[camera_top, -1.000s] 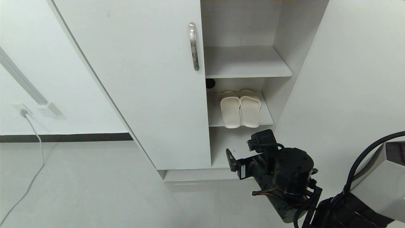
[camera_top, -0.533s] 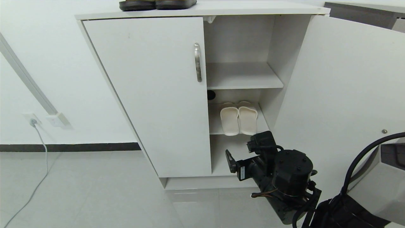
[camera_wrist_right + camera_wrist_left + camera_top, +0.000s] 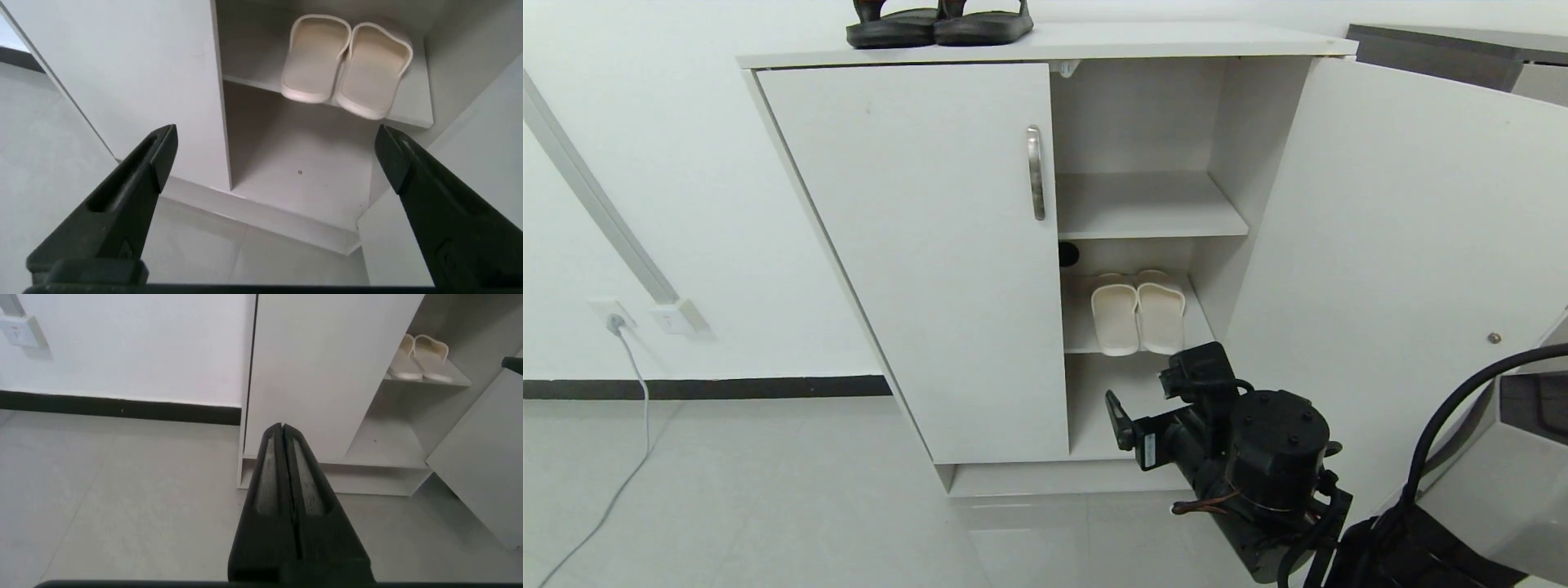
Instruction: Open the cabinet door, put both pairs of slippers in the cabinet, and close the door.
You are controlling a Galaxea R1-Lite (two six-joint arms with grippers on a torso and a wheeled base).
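R tool (image 3: 275, 139) agape nr cabinet (image 3: 1029, 478) lip

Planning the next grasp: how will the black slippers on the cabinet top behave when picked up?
The black slippers look thick-soled and moulded, so they are probably light and only slightly bendy. They lie flat, so rolling seems unlikely. As they sit close side by side, lifting one may drag the other.

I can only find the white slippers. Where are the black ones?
In the head view, the black slippers sit on top of the cabinet, above its closed left door, well above the white slippers inside.
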